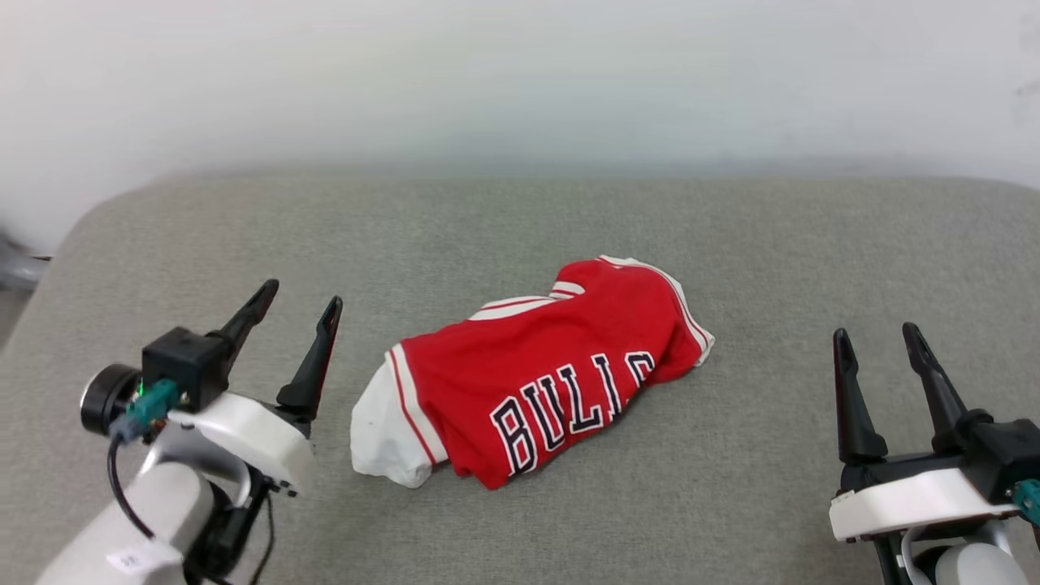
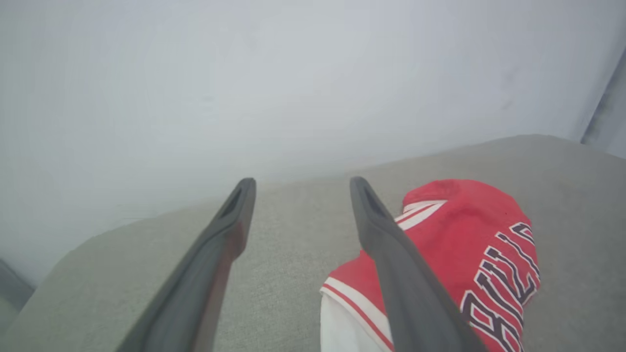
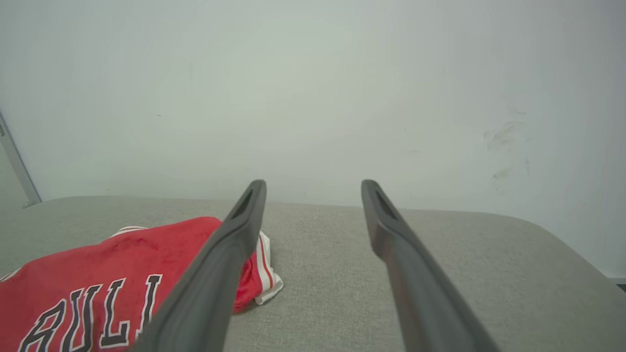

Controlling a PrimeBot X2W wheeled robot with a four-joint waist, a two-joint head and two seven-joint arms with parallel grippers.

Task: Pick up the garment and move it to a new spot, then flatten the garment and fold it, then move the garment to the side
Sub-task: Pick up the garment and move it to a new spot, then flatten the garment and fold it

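The garment, a red jersey with white sleeves and black "BULLS" lettering, lies bunched in a loose heap on the middle of the grey cushioned surface. My left gripper stands open just left of the heap's white sleeve, apart from it, with nothing between its fingers. Far to the right, my right gripper is open too and holds nothing. In the left wrist view the garment lies to the right of the open left gripper. The right wrist view has the garment at the lower left, beside the open right gripper.
A pale wall rises behind the grey surface. The surface's rounded left corner drops off toward a grey object at the far left edge. Bare grey cloth stretches on both sides of the heap.
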